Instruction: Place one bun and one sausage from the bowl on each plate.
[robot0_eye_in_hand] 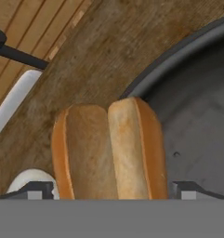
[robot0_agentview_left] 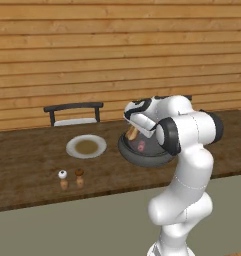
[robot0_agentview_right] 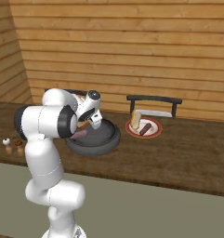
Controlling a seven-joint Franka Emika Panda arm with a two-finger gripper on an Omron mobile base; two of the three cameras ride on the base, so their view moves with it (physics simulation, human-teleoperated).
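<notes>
The dark grey bowl (robot0_agentview_left: pixel 142 161) (robot0_agentview_right: pixel 98 148) stands on the wooden counter. A bun (robot0_eye_in_hand: pixel 108 148) (robot0_agentview_left: pixel 132 134) lies at its left rim, and a pinkish sausage (robot0_agentview_left: pixel 141 146) (robot0_agentview_right: pixel 78 135) lies inside. My gripper (robot0_eye_in_hand: pixel 112 189) (robot0_agentview_left: pixel 134 131) (robot0_agentview_right: pixel 93 122) hangs low over the bun, open, with one fingertip on each side of it. An empty white plate (robot0_agentview_left: pixel 72 148) with a brownish centre sits left of the bowl. On the bowl's right, a second plate (robot0_agentview_right: pixel 156 124) carries a bun (robot0_agentview_right: pixel 135 119) and a sausage (robot0_agentview_right: pixel 145 128).
Two small shakers (robot0_agentview_left: pixel 63 180) (robot0_agentview_left: pixel 79 177) stand near the counter's front edge, left of the bowl. Behind the counter are two dark chairs (robot0_agentview_left: pixel 74 114) (robot0_agentview_right: pixel 154 104), against a wooden plank wall. My own arm covers the right part of the bowl in the left base view.
</notes>
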